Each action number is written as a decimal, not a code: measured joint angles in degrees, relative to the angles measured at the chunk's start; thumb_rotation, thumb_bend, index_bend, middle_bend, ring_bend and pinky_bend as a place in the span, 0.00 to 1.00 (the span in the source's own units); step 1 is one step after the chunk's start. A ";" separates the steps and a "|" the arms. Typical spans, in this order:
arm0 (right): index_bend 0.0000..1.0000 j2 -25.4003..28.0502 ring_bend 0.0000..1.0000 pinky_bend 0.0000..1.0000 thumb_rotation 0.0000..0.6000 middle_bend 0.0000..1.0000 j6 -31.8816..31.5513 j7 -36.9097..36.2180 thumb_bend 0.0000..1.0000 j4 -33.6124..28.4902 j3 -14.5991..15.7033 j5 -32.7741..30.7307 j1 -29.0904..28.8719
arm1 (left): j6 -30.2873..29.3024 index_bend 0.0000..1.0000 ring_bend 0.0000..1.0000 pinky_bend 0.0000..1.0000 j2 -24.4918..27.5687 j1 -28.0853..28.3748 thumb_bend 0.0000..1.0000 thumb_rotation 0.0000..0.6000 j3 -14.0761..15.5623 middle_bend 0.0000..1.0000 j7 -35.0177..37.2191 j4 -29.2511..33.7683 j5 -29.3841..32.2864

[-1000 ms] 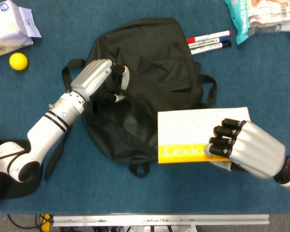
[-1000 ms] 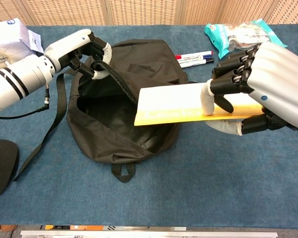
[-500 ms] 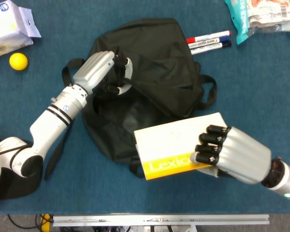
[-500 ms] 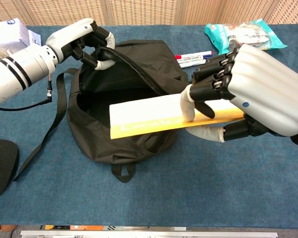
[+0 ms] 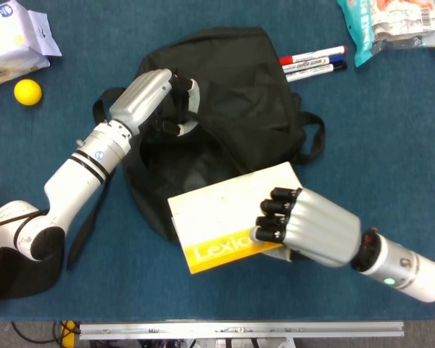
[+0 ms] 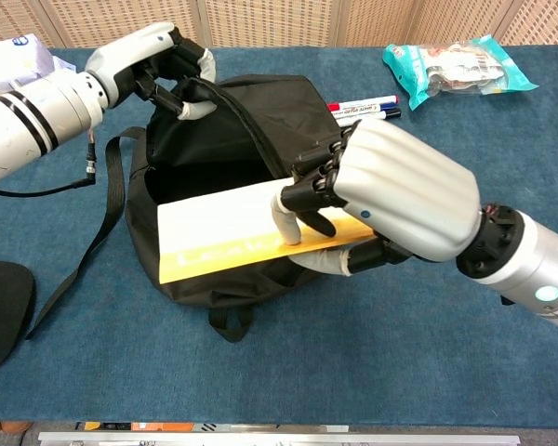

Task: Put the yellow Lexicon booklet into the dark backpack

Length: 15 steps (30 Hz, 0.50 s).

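The yellow Lexicon booklet point(image 5: 221, 221) point(image 6: 225, 232), white with a yellow strip, hangs tilted over the front of the dark backpack point(image 5: 232, 116) point(image 6: 260, 121). My right hand point(image 5: 304, 226) point(image 6: 391, 190) grips its right end, fingers on top and thumb below. The booklet's left end reaches over the bag's open mouth point(image 6: 181, 181). My left hand point(image 5: 148, 98) point(image 6: 153, 65) holds the upper rim of the backpack's opening and lifts it, keeping the bag open.
Marker pens point(image 5: 312, 61) point(image 6: 363, 109) lie just right of the bag. A snack packet point(image 5: 391, 22) point(image 6: 456, 65) is far right. A white tissue pack point(image 5: 14, 40) and yellow ball point(image 5: 27, 92) sit far left. Loose straps point(image 6: 98, 223) trail left of the bag.
My right hand has carried the booklet leftward and nearer, tilting it, so it now lies over the bag's mouth. My left hand has raised the bag's rim slightly.
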<state>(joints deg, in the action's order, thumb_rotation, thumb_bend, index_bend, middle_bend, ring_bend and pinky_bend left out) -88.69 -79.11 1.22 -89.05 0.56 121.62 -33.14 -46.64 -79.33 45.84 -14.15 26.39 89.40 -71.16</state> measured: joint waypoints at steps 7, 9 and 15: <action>0.86 -3.26 0.62 0.65 1.00 0.80 -1.65 -1.47 0.29 2.27 0.67 -0.03 -0.99 | 0.82 0.66 0.60 0.49 0.18 0.07 0.34 1.00 -0.21 0.69 -0.06 -1.04 1.11; 0.86 -3.15 0.62 0.65 1.00 0.80 -2.51 -1.18 0.29 1.89 1.23 0.44 -0.86 | 1.00 0.66 0.60 0.49 0.05 0.14 0.34 1.00 -0.44 0.69 0.02 -1.64 1.55; 0.86 -3.26 0.62 0.64 1.00 0.80 -3.05 -0.19 0.29 1.57 2.87 1.26 -0.61 | 1.69 0.66 0.60 0.49 0.17 0.36 0.34 1.00 -1.51 0.69 0.95 -2.06 2.76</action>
<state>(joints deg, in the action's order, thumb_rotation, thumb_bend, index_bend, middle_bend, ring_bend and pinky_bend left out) -91.95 -82.16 1.03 -87.48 3.43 122.88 -33.76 -44.95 -79.16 46.20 -15.66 27.34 87.34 -68.40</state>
